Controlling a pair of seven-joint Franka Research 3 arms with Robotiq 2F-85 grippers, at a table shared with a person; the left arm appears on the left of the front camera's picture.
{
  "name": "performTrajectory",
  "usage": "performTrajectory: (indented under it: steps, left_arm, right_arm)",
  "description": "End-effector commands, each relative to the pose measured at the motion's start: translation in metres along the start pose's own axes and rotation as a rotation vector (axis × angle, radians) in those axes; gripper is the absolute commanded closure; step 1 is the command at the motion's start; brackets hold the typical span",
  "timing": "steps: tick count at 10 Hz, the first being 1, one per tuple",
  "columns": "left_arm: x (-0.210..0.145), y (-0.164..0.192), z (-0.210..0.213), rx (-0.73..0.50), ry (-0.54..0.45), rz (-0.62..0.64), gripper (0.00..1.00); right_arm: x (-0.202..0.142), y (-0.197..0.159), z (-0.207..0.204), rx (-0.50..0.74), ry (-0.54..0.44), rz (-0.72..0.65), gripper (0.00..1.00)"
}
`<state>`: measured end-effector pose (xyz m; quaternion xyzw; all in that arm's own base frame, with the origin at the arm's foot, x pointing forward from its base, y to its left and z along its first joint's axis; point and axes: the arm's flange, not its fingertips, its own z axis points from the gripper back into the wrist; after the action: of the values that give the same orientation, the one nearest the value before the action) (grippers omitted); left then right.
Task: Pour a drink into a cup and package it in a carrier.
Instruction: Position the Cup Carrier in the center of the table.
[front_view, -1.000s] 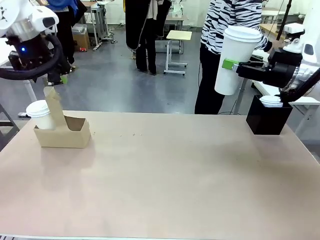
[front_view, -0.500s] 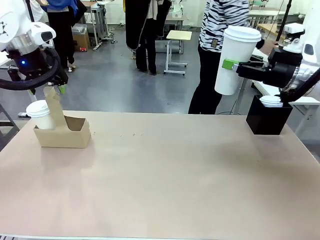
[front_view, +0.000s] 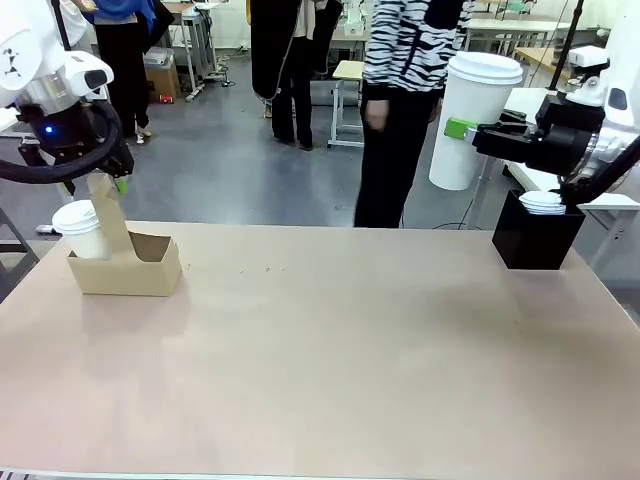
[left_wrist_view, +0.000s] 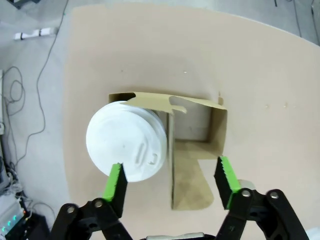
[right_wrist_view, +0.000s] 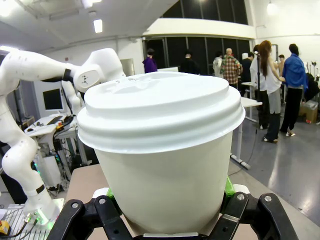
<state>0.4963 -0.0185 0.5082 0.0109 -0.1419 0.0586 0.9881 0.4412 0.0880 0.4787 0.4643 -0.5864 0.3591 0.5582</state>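
Observation:
The brown cardboard carrier (front_view: 128, 264) stands at the table's left, with a lidded white cup (front_view: 80, 228) in its left slot. My left gripper (front_view: 108, 184) hovers over the tall handle (left_wrist_view: 187, 175), jaws open. Its green pads (left_wrist_view: 116, 182) stand apart on either side of the handle, one next to the cup's lid (left_wrist_view: 125, 147). My right gripper (front_view: 462, 128) is shut on a large lidded white cup (front_view: 472, 115), held high at the table's right. That cup (right_wrist_view: 160, 150) looms between the right gripper (right_wrist_view: 167, 192) fingers. The drink is hidden under the lids.
A black box (front_view: 535, 240) holding white lids stands at the table's far right, below the right arm. A person in a striped top (front_view: 400, 60) walks behind the far edge. The carrier's right slot (left_wrist_view: 192, 125) holds nothing.
My left gripper has come down a little over the carrier's handle. The person in the striped top has walked left behind the table. The right arm and its cup have not moved.

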Motion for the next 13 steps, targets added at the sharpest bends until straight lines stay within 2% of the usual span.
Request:
performTrajectory:
  steps: [1,2,5,6,10,11,13]
  left_arm:
    - [0.0165,0.0113,-0.0049,-0.007,-0.001,0.025,0.71]
    - [0.0193,0.0159,-0.0064,-0.012,-0.003,0.026,1.0]
    - [0.0177,0.0134,-0.005,-0.013,-0.004,0.017,0.97]
    - [0.0179,0.0127,-0.0044,-0.023,-0.004,0.011,1.0]
    - [0.0184,0.0095,-0.0036,-0.079,0.003,0.015,1.0]
    - [0.0165,0.0071,-0.007,-0.027,0.005,0.013,1.0]
    - [0.0165,0.0071,-0.007,-0.027,0.005,0.013,1.0]
  right_arm:
    - [0.0027,0.0,-0.0006,0.003,-0.015,0.016,0.19]
    - [0.0027,0.0,-0.0006,0.003,-0.015,0.016,0.19]
    - [0.0027,0.0,-0.0006,0.003,-0.015,0.016,0.19]
    - [0.0027,0.0,-0.0006,0.003,-0.015,0.016,0.19]
    - [0.0027,0.0,-0.0006,0.003,-0.015,0.016,0.19]
    - [0.0027,0.0,-0.0006,0.003,-0.015,0.016,0.19]
    - [0.0027,0.0,-0.0006,0.003,-0.015,0.016,0.19]
